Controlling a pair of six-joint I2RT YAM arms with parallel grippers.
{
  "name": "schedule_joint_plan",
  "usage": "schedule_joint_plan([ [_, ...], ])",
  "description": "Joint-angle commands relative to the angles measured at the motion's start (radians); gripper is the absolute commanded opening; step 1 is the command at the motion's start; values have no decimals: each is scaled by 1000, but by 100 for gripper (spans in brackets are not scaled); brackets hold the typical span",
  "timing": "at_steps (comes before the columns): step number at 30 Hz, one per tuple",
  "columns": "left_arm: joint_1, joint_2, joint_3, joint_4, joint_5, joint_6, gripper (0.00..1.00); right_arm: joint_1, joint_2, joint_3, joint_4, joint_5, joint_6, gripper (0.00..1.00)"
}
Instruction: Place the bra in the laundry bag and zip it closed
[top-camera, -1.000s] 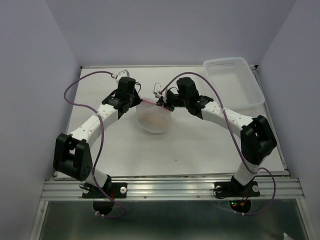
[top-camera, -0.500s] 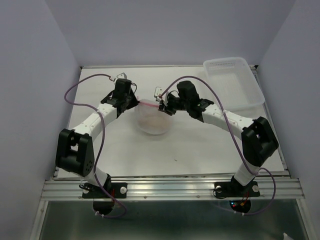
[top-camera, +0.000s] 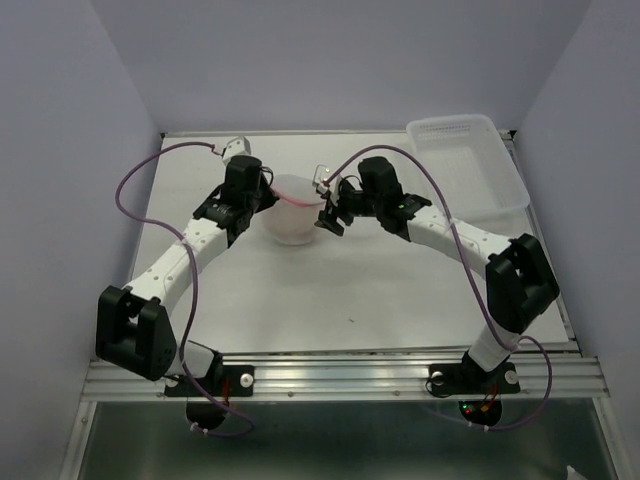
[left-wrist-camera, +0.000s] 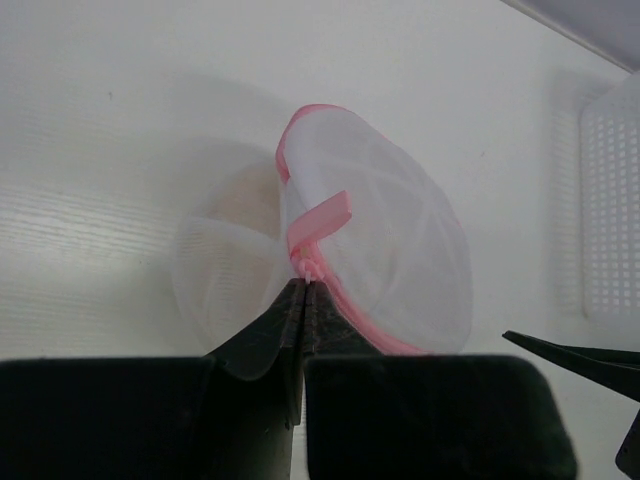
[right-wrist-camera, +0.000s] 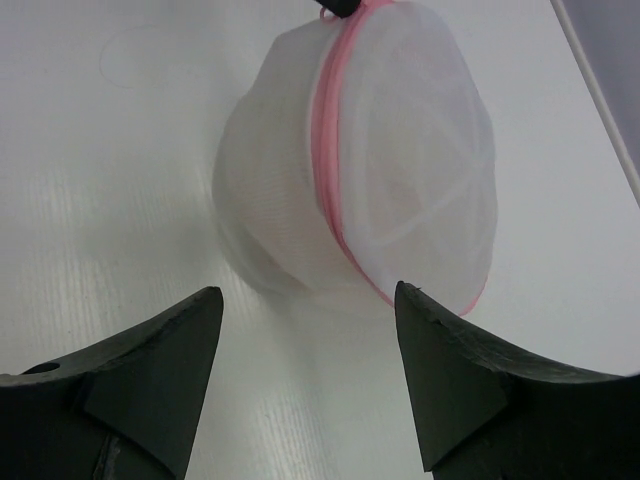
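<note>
The laundry bag (top-camera: 293, 215), a small round dome-shaped white translucent mesh pouch with a pink zipper rim, is hanging from the left gripper above the white desk (top-camera: 350, 290) toward the far middle, between the two arms. The left gripper (top-camera: 266, 199) is pressing against the bag's left edge. In the left wrist view its black fingers are closing tightly together on the pink zipper band, where a short pink tab is sticking up, so this gripper (left-wrist-camera: 303, 290) is clamping the bag (left-wrist-camera: 385, 260) at its rim. The right gripper (top-camera: 328, 215) is hovering just beside the bag's right edge with its jaws spread wide and nothing between them. In the right wrist view the bag (right-wrist-camera: 370, 170) is hanging just beyond the parted fingertips of that gripper (right-wrist-camera: 308, 290), its pink rim running up the middle of the dome. The soft peach fabric bra (left-wrist-camera: 238, 200) is showing only as a faint warm tint through the mesh, its shape too blurred to make out. A rectangular clear-white plastic basket tray (top-camera: 450, 124) is standing at the far right corner of the desk, well apart from the bag.
</note>
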Motion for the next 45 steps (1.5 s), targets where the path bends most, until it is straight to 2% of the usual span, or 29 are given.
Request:
schedule_joint_plan([
  [1, -75, -4, 65, 4, -121, -30, 0, 11, -57, 63, 26, -32, 9, 75],
  [11, -118, 79, 125, -16, -102, -98, 0, 38, 29, 155, 41, 94, 5, 73],
  [23, -132, 83, 124, -10, -57, -89, 0, 38, 151, 233, 41, 95, -20, 70],
  [26, -131, 88, 125, -7, -46, -90, 0, 38, 164, 255, 41, 88, -17, 51],
  [27, -132, 88, 125, -7, -36, -89, 0, 38, 167, 258, 41, 88, -18, 36],
  [29, -131, 86, 124, -2, -34, -87, 0, 38, 168, 255, 41, 92, -23, 26],
  [30, -131, 83, 119, -1, -39, -87, 0, 38, 164, 252, 41, 94, -29, 17],
  [33, -132, 82, 116, -1, -51, -83, 0, 38, 155, 232, 41, 111, -52, 4],
  [34, -132, 83, 118, -2, -58, -78, 0, 38, 144, 223, 41, 115, -58, 1],
  [38, -115, 94, 116, -42, -135, -78, 0, 38, 110, 175, 30, 117, -97, 1],
  [45, -34, 105, 69, -42, -131, -87, 0, 38, 58, 126, 32, 134, -112, 1],
])
